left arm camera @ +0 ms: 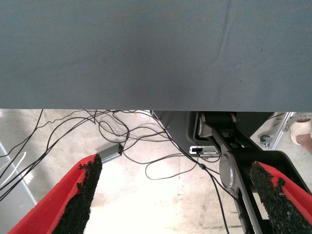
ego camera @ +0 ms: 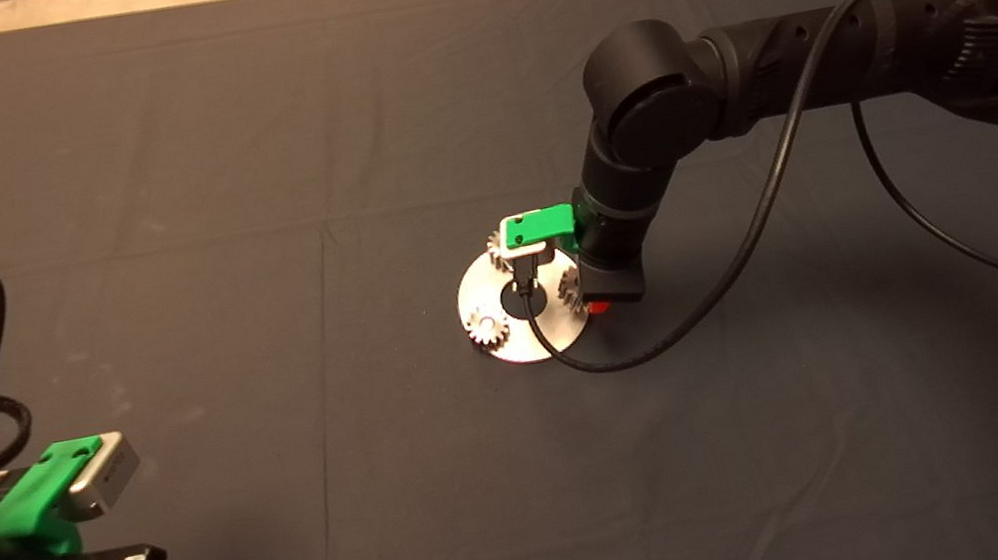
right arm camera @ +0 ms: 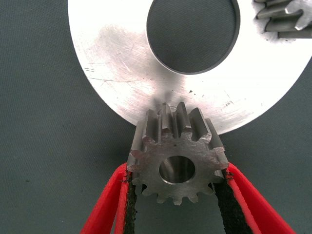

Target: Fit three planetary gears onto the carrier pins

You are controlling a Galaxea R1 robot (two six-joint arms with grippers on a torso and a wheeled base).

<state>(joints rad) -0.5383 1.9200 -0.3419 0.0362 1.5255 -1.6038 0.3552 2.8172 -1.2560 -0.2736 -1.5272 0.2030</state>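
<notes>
Right gripper (right arm camera: 176,195) clamps a planetary gear (right arm camera: 176,161) at the disc (right arm camera: 122,73) rim, no pin showing inside its bore. Two more gears (ego camera: 487,328) (ego camera: 493,243) sit on the disc, mid-mat (ego camera: 244,211). Left gripper (left arm camera: 175,195) parked at mat's lower-left corner, fingers spread, holding nothing.
</notes>
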